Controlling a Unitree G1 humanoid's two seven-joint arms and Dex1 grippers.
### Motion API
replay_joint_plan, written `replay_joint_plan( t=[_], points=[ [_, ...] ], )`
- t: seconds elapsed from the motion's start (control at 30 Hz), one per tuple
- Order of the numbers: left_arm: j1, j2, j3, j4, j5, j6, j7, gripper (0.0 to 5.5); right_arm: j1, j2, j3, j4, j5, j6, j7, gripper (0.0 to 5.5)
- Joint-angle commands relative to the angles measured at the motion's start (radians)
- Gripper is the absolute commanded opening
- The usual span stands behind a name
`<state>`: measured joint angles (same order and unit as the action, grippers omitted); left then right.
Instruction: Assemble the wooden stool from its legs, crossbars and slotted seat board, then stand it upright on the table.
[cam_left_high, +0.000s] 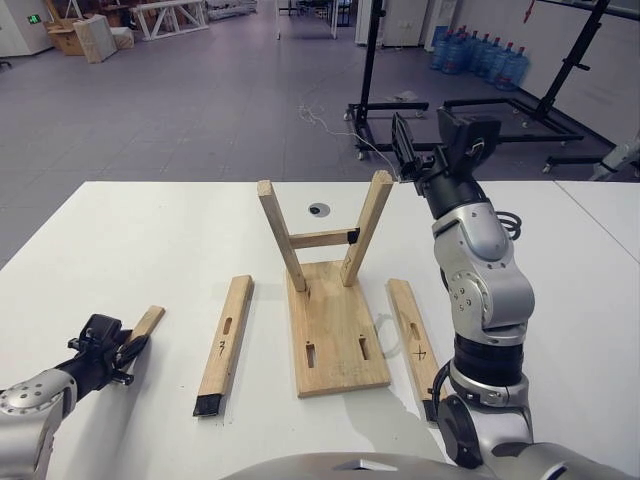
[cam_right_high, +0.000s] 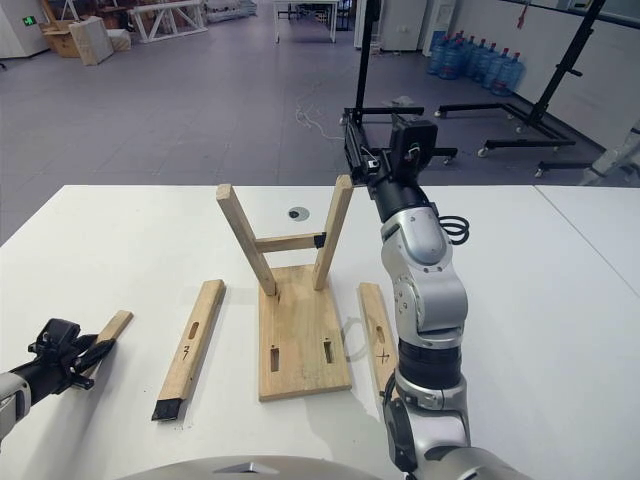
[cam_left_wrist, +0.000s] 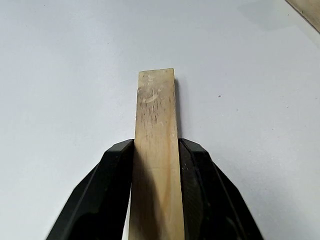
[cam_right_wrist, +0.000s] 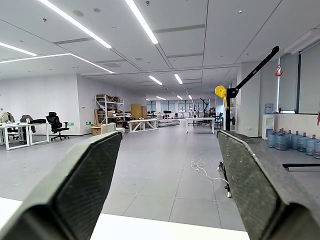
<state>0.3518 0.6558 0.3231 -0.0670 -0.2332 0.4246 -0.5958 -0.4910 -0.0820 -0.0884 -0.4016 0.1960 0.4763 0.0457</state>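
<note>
Conceivably the crossbar (cam_left_wrist: 156, 105) twists or slips on lifting, since the left gripper (cam_left_high: 122, 350) pinches it shut near one end, low over the left part of the table (cam_left_high: 150, 230) and well apart from the seat board (cam_left_high: 335, 345). The right gripper (cam_right_wrist: 170, 135) hangs wide open and empty, raised near the standing legs (cam_left_high: 365, 225).
</note>
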Motion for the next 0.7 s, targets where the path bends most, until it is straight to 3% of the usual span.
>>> replay_joint_plan(
  t=[0.03,0.17,0.3,0.47,0.7],
  points=[
    [-0.012,-0.039,-0.027,0.054,0.006,-0.053,-0.003,1.29,-0.03,0.004,0.009,0.009,-0.002,-0.015,-0.003,3.52],
    [-0.127,-0.094,0.038,0.003,-0.061,-0.23,0.011,1.29,-0.041,0.009,0.001,-0.004,0.023,-0.03,0.012,3.52],
    [-0.252,-0.113,0.013,-0.119,-0.079,-0.307,0.03,1.28,-0.032,0.036,-0.013,-0.043,0.13,-0.035,0.064,3.52],
    [-0.416,-0.146,-0.082,-0.288,-0.072,-0.383,0.041,1.28,-0.017,0.105,-0.032,-0.049,0.402,0.099,0.109,3.52],
    [-0.591,-0.198,-0.262,-0.281,-0.043,-0.464,-0.01,1.28,0.049,0.149,-0.033,-0.049,0.795,0.289,0.131,3.52]
  ],
)
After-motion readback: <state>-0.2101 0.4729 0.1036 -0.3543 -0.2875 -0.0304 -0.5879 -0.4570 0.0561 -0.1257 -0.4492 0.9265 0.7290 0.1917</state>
